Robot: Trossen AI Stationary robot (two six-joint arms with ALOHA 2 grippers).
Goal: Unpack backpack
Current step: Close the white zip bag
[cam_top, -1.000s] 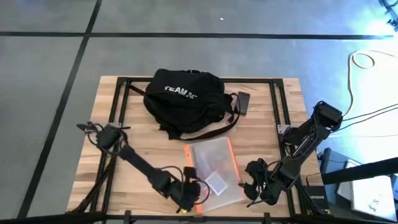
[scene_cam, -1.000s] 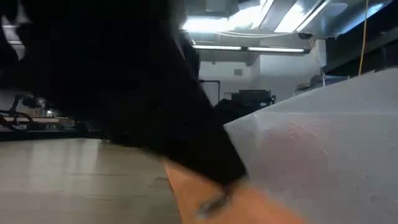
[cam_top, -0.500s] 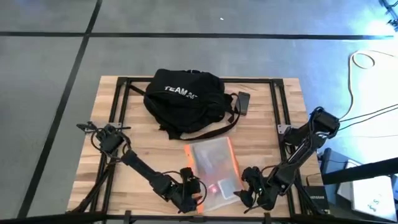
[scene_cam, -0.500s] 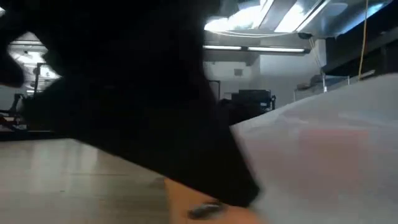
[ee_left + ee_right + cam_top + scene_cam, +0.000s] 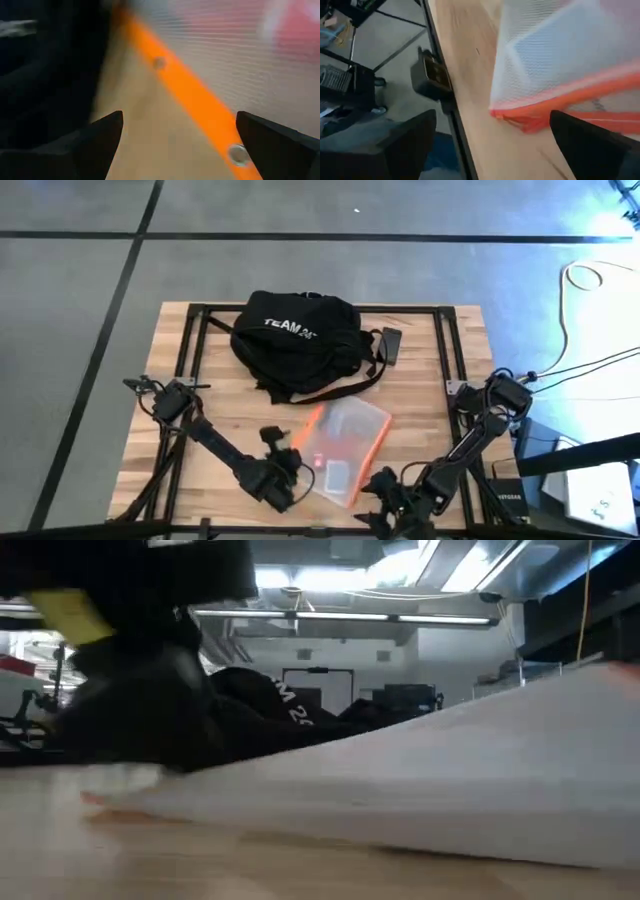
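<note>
While the right claw sits low at the near edge of the light wooden worktop (image 5: 440, 395), the left is farther in, just short of the backpack.

Left claw (image 5: 283, 467): released, fingers spread beside the orange-trimmed edge of the translucent mesh pouch (image 5: 340, 445), gripping nothing. Right claw (image 5: 385, 502): also released, at the pouch's near corner. Pouch lies slantwise between the two claws. Large black soft fabric backpack with white lettering (image 5: 300, 340) rests at the far middle of the worktop, long axis roughly crosswise. Judgement: left claw looks nearer; only the right must reach past the pouch.
</note>
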